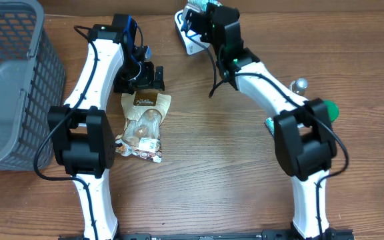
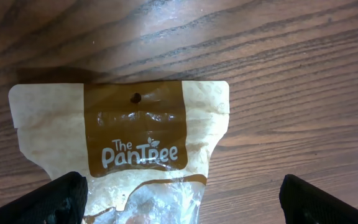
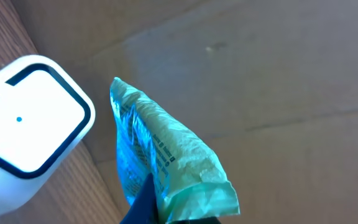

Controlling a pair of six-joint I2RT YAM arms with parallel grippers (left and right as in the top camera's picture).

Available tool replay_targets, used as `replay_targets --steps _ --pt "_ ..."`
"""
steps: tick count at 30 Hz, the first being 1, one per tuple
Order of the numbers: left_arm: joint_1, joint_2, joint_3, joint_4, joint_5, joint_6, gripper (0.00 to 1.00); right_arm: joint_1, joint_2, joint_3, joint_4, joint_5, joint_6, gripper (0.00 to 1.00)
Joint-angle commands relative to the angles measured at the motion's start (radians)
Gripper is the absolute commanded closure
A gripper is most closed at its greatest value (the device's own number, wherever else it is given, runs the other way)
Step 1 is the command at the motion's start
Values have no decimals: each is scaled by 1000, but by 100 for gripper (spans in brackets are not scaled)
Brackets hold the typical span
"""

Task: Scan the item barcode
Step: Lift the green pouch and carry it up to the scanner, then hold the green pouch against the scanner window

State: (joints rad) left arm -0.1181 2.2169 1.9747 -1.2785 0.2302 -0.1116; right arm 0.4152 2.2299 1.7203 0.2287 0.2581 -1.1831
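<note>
Basket: we see the grey mesh basket [image 1: 19,80] well off to the outer side of the left jaws.
Left gripper [image 1: 143,79]: its jaws stand wide apart and we see nothing between them.
Snack bag [image 1: 144,123]: it lies flat on the wooden table [image 2: 291,62] under the left jaws, with its brown header reaching out ahead of the two fingertips.
Scanner [image 3: 30,124]: white, just beside the right jaws.
Right gripper [image 1: 193,21]: its jaws are clamped on the teal packet's end.
Teal packet [image 3: 166,162]: it sticks out ahead of the right jaws, beside the scanner. We cannot tell whether the two touch.
</note>
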Motion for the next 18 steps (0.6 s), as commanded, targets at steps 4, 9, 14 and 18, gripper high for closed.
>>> replay_targets --steps 4,9,14,18 --pt "-6 -31 15 1 -5 0 0 20 73 24 78 11 -82 96" --pt "-8 -31 15 1 -5 0 0 29 79 20 58 10 -77 96" --pt "-6 -31 15 1 -5 0 1 30 79 20 37 11 -66 96" --pt "-6 -31 15 1 -5 0 0 30 79 20 14 10 -41 96"
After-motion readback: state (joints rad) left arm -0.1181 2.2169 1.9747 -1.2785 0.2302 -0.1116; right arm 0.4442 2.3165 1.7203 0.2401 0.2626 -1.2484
